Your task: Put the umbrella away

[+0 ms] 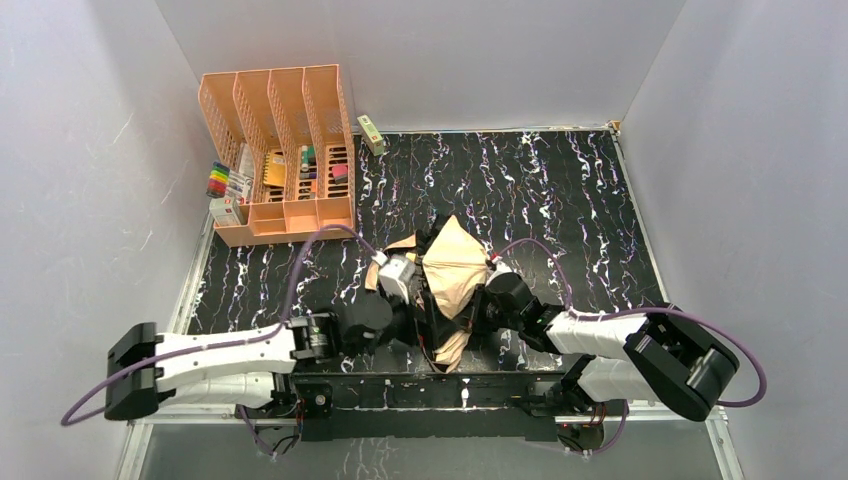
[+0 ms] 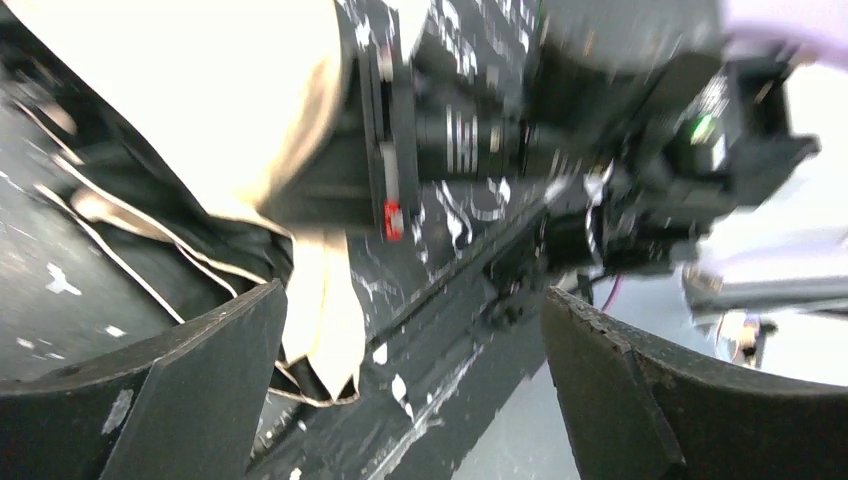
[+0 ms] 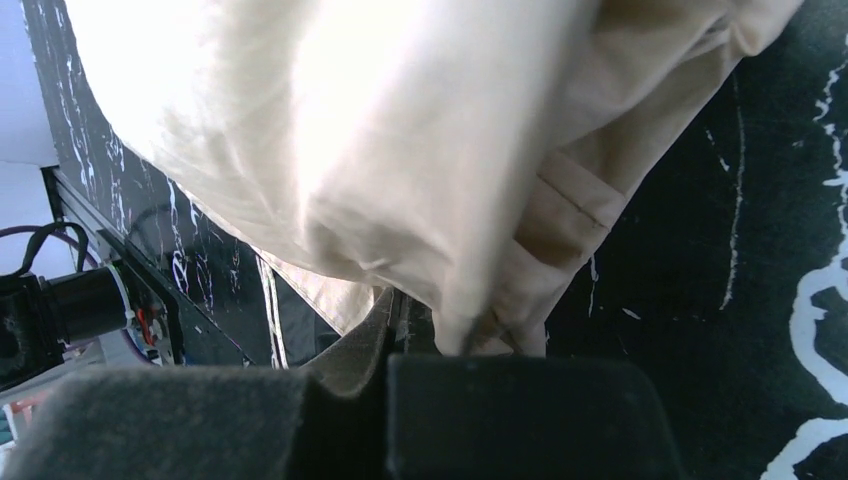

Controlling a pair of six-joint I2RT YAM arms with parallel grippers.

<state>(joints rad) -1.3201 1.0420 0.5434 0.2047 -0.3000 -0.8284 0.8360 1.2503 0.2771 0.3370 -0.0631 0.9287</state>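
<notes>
Around me stand plain white walls [image 1: 420, 60], evenly lit, closing in a black table [image 1: 590, 200] streaked with white marbling. At its far left corner sits a peach slotted organizer [image 1: 262, 222] stuffed with markers and small boxes, and a little green box [image 1: 371, 134] lies just beside it along the far edge. A metal frame [image 1: 420, 455] runs along the table's near edge, over a pale grey floor.

right gripper [image 3: 350, 378]: pinching umbrella [image 3: 330, 150] fabric | table [image 3: 700, 250]: black, white-veined
</notes>
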